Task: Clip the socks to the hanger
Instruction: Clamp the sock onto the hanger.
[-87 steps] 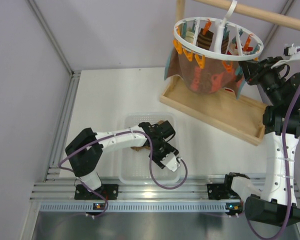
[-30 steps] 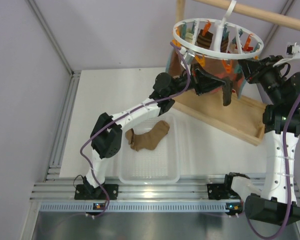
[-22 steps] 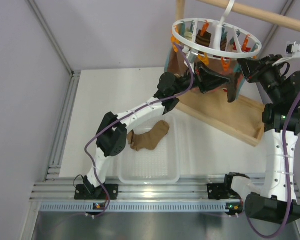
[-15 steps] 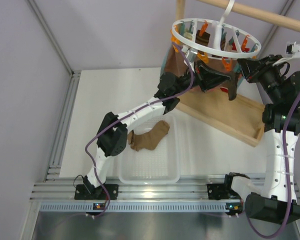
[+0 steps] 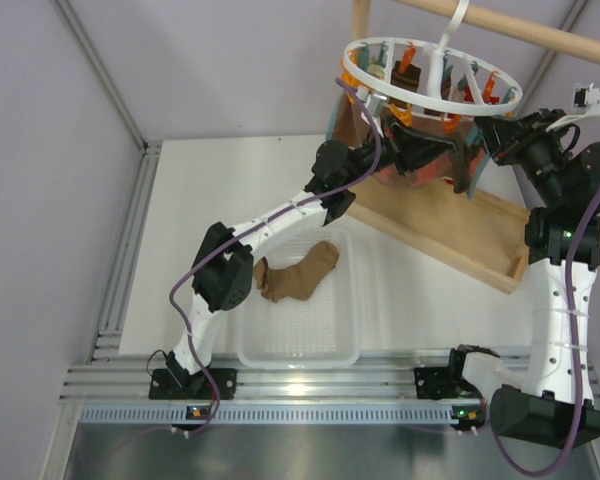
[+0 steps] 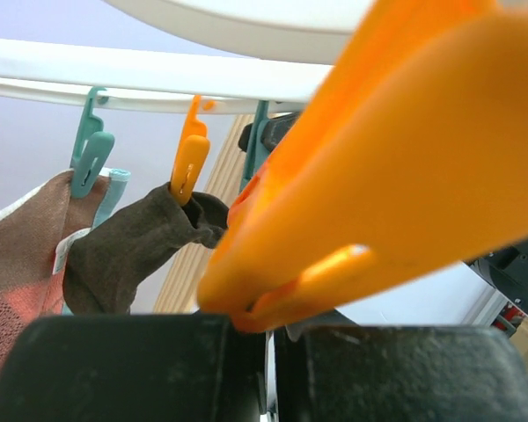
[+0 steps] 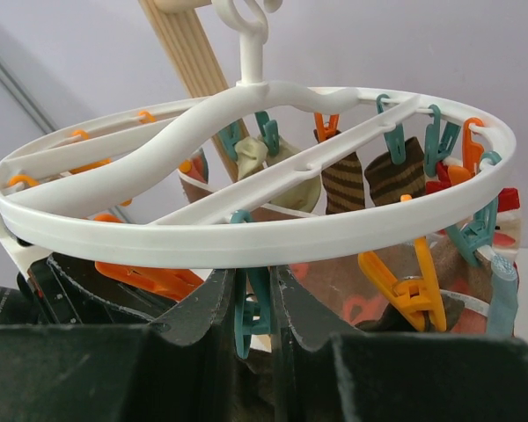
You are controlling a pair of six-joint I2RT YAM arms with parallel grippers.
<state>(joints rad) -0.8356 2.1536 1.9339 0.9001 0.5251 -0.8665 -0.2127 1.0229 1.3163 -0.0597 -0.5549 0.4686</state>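
One tan sock lies in the tray nearest you; leave it for now. Farther out, your left gripper is clamped shut, seemingly on the dark sock, which from above hangs lengthwise from 12 to 6 o'clock at its tip. Just beside that, at 3 o'clock, the right gripper pinches a teal peg under the hanger rim, so the sock's top must travel toward 3 o'clock.
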